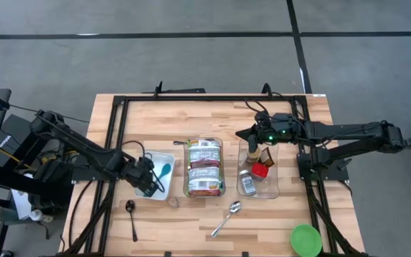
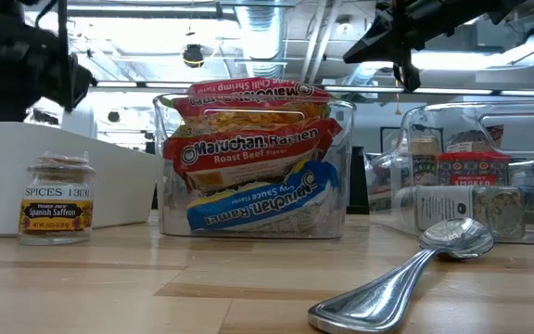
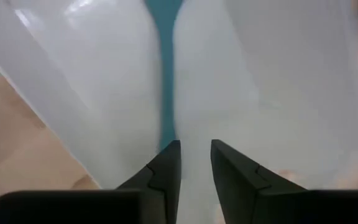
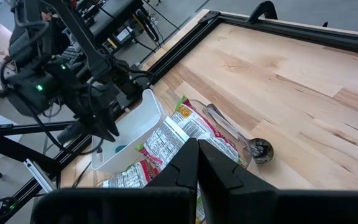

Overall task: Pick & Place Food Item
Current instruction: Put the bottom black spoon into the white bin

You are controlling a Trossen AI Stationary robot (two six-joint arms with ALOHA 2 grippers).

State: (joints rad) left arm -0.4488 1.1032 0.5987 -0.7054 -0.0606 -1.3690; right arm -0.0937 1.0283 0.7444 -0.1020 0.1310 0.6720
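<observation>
Tabletop saffron jar (image 2: 57, 198): low and high views.

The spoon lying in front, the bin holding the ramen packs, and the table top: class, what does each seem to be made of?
Spoon: polished metal, probably steel; it mirrors the lights.
Bin: clear hard plastic, likely acrylic; the ramen packs show through its glossy walls.
Table top: pale wood with visible grain and plank joints, matte finish.

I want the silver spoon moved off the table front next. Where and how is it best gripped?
Probably the silver spoon is best gripped mid-handle from straight above, jaws across the shaft. It lies flat and diagonal on the bare table, bowl toward the clear bins; the handle is narrow and nothing crowds it.
</observation>
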